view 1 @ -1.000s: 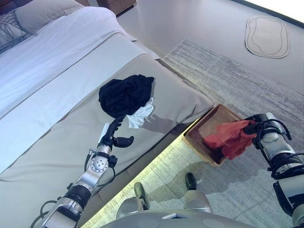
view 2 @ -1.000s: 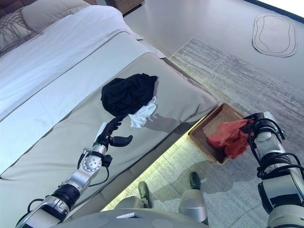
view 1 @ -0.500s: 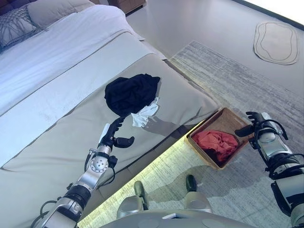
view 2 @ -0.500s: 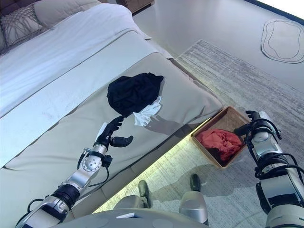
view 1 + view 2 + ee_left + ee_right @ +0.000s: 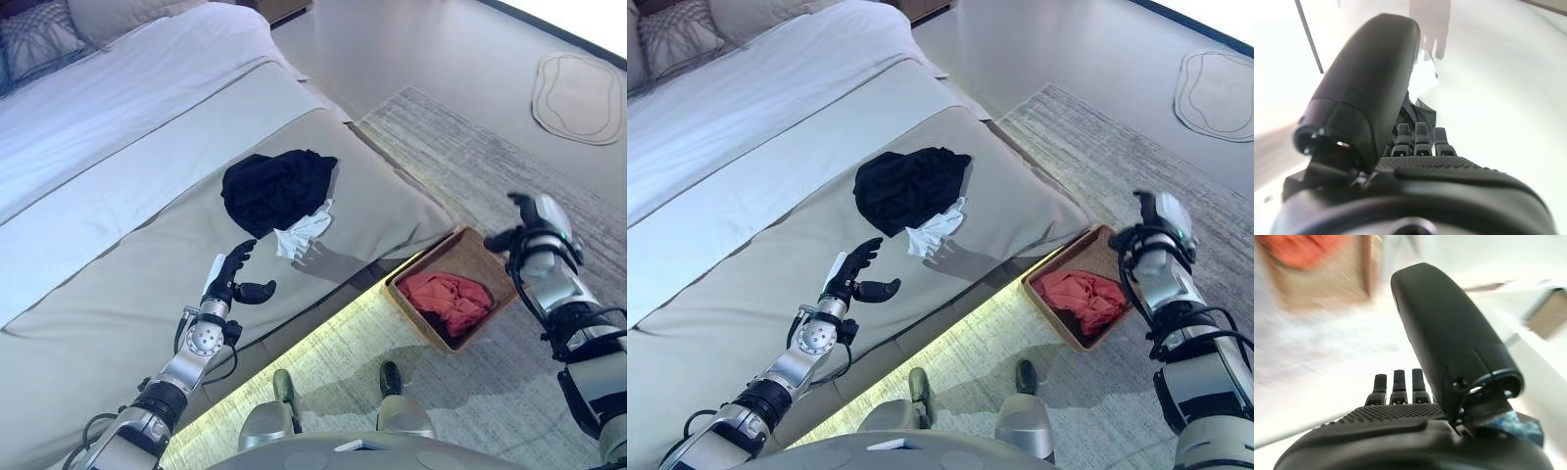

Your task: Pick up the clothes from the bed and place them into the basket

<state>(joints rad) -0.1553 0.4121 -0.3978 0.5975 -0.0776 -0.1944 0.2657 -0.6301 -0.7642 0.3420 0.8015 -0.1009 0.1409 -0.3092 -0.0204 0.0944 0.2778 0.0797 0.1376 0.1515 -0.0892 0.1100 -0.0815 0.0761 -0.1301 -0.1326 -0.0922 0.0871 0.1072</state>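
A black garment (image 5: 277, 188) lies bunched on the beige bed cover (image 5: 118, 294), with a small white cloth (image 5: 302, 233) at its near edge. A red garment (image 5: 446, 299) lies inside the brown wicker basket (image 5: 477, 257) on the rug by the bed's foot. My left hand (image 5: 232, 277) hovers open over the cover, just short of the white cloth. My right hand (image 5: 532, 223) is open and empty, raised above the basket's far right side. The basket and red garment also show in the right wrist view (image 5: 1300, 249).
A grey striped rug (image 5: 509, 166) covers the floor under the basket. A small oval mat (image 5: 580, 98) lies on the floor at the far right. Pillows (image 5: 39, 34) sit at the bed's head, far left. A lit strip runs under the bed edge.
My right hand let go of the red garment, which dropped into the basket, then opened and rose up and away from it. The camera shifted slightly. My left hand stayed in place.
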